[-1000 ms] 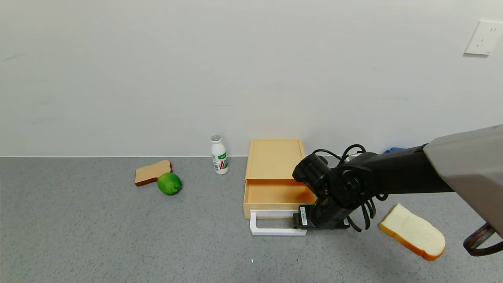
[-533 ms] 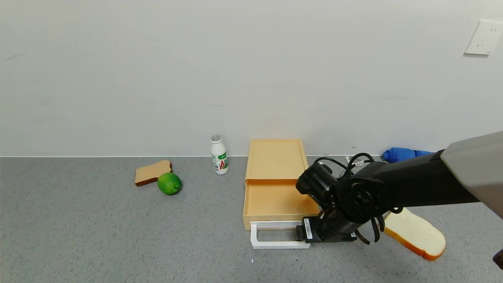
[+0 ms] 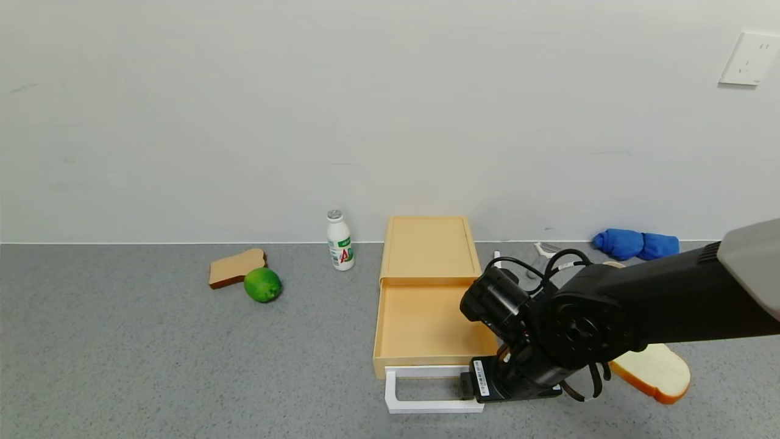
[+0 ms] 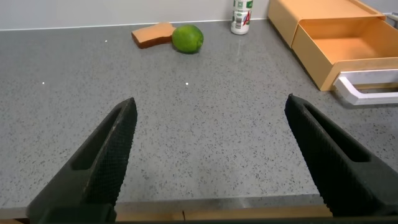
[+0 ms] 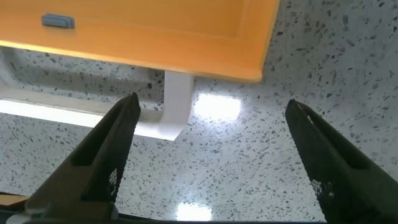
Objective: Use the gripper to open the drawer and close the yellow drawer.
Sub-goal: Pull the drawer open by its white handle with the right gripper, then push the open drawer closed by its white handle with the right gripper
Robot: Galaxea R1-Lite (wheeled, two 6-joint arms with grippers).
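The pale yellow drawer box (image 3: pixel 429 247) stands against the back wall. Its drawer (image 3: pixel 423 323) is pulled far out toward me and looks empty. The white loop handle (image 3: pixel 426 405) lies at its front. My right gripper (image 3: pixel 487 390) points down at the handle's right end. In the right wrist view the gripper (image 5: pixel 211 118) is open, and the handle's corner (image 5: pixel 175 106) lies between the fingers, close to one finger (image 5: pixel 109 152), below the drawer front (image 5: pixel 186 37). My left gripper (image 4: pixel 211 118) is open and empty over the table's front edge, away from the drawer (image 4: pixel 348 46).
A small white bottle (image 3: pixel 340 241) stands left of the box. A lime (image 3: pixel 262 285) and a brown toast slice (image 3: pixel 234 267) lie farther left. A white bread slice (image 3: pixel 655 372) lies partly under my right arm. A blue cloth (image 3: pixel 634 244) lies by the wall.
The drawer has slid farther out toward me, and my right gripper has moved toward me along with the handle. The blue cloth is now less hidden behind the arm.
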